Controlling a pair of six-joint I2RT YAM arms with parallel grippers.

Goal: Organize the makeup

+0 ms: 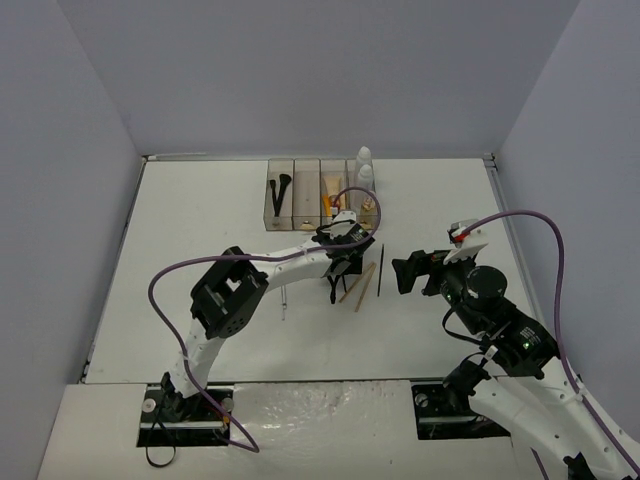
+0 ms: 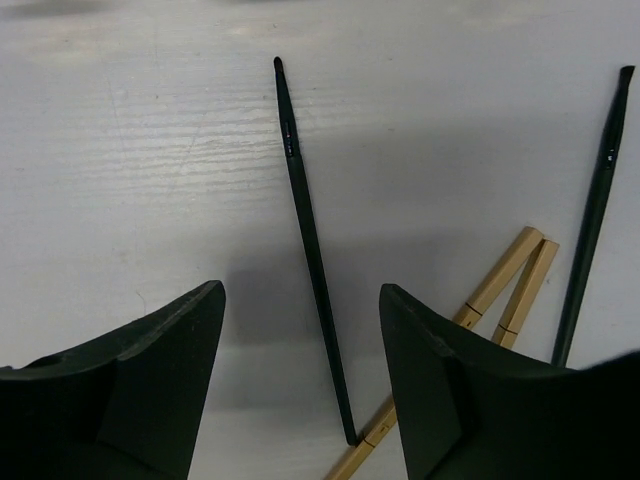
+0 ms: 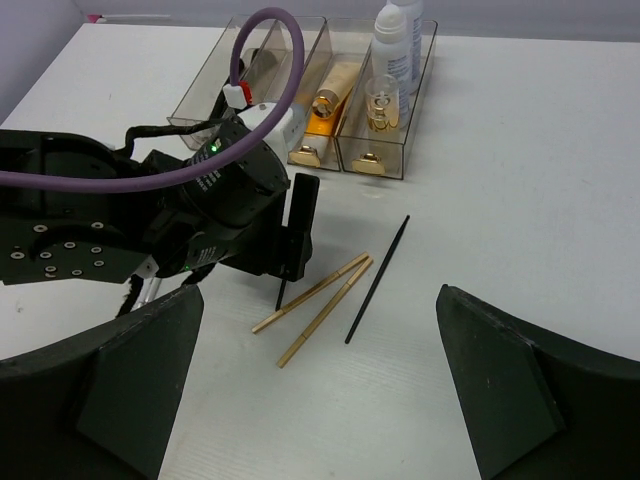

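A thin black pencil (image 2: 305, 230) lies flat on the white table between the fingers of my left gripper (image 2: 300, 290), which is open and does not touch it. Its near end meets one of two tan sticks (image 2: 505, 285) lying just to the right. A second black pencil (image 2: 595, 210) lies beyond them. From above, my left gripper (image 1: 338, 270) points down over this cluster. My right gripper (image 1: 403, 272) hovers open to its right, with nothing between its fingers. The right wrist view shows the tan sticks (image 3: 325, 300) and the second black pencil (image 3: 378, 280).
The clear four-compartment box (image 1: 306, 175) stands at the back of the table. It holds a black brush (image 1: 280, 192), an orange tube (image 1: 328, 200) and a white bottle (image 3: 398, 40) with a small bottle (image 3: 380, 100). The left arm's purple cable (image 3: 270, 40) arches over the box.
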